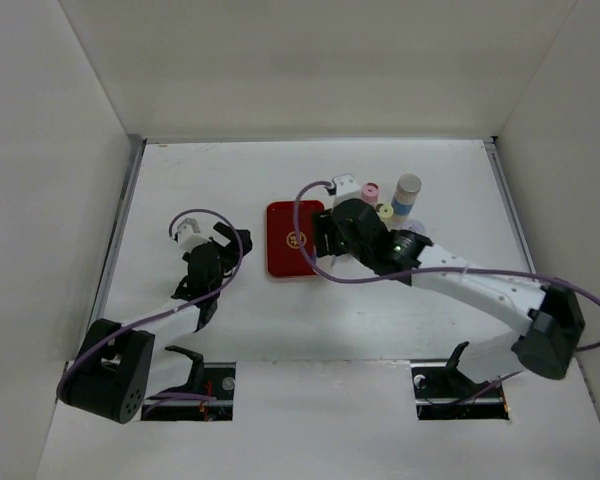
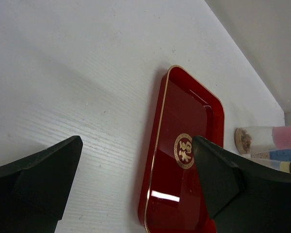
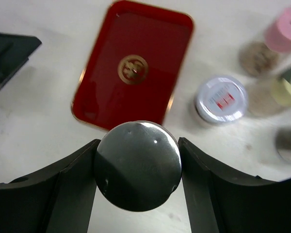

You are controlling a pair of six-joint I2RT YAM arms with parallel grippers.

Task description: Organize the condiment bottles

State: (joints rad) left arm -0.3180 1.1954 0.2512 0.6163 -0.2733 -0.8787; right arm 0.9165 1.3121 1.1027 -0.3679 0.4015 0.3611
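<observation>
**A:** Left side first?
**B:** My left gripper (image 2: pixel 137 143) hangs spread wide with nothing between the fingers, just left of the red tray (image 1: pixel 285 220). I'd park it there, out of the way.

**A:** Tray?
**B:** Flat on the table (image 1: pixel 180 180), gold emblem in the middle. Nothing on it that I can see.

**A:** Right arm?
**B:** My right gripper (image 3: pixel 138 142) is clamped on the silver-capped bottle (image 3: pixel 136 170), cap up, a finger on each side. In the wrist view the bottle sits at the tray's near right edge, not over the inside. I can't tell if the base is on the table or lifted.

**A:** The rest?
**B:** Bunched right of the tray. The white-capped bottle (image 3: pixel 220 98) with red marks is closest. Then come the pink-capped bottle (image 1: pixel 372 190), the yellow-capped bottle (image 1: pixel 384 211) and the grey-capped bottle (image 1: pixel 407 195) with a blue band.

**A:** How to do this step well?
**B:** My read is that the silver one goes onto the tray. I'd hold it high enough to clear the raised rim, move left and keep it upright. Set it in a far corner so the others fit. I'd open only once the base is flat, then back straight up so the fingers don't tip it.
</observation>
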